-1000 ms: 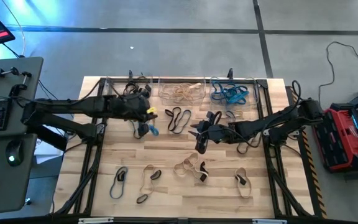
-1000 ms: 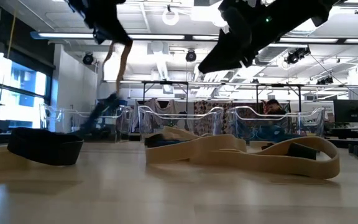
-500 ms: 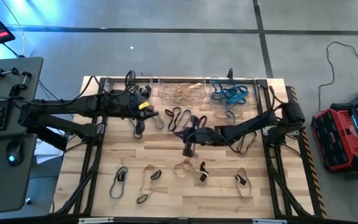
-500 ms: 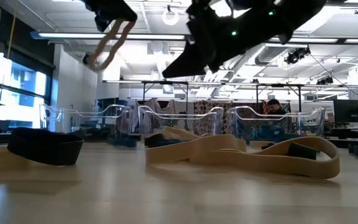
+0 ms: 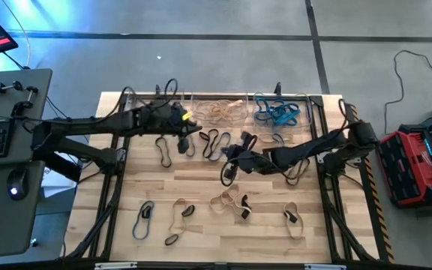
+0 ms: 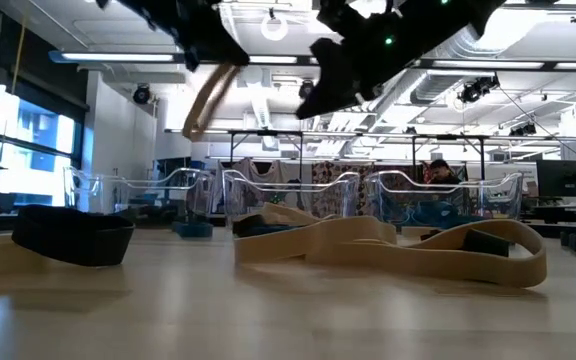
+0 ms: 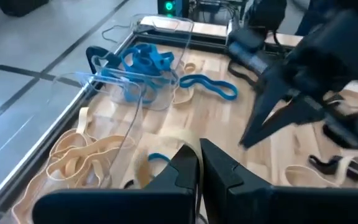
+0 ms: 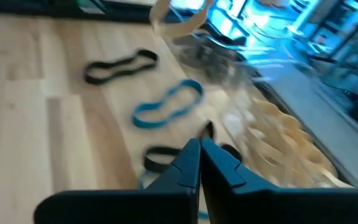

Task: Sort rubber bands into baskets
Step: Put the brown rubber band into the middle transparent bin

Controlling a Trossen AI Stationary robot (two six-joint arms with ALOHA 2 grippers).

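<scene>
Tan band (image 6: 208, 100) hangs from your left gripper (image 5: 184, 127), pinched shut, near the 3 baskets (image 5: 220, 110) at 12 o'clock. Your right gripper (image 5: 228, 171), mid-table, is closed on nothing. Other rubber bands (image 5: 231, 204) lie toward 6 o'clock.

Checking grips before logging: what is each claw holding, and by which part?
Left claw pinches a tan rubber band by its upper end, the loop dangling. Right claw is shut; it holds nothing.

Grey floor (image 5: 201, 45), ceiling strip lights (image 6: 118, 58), perhaps windows (image 6: 28, 140) at left.
</scene>
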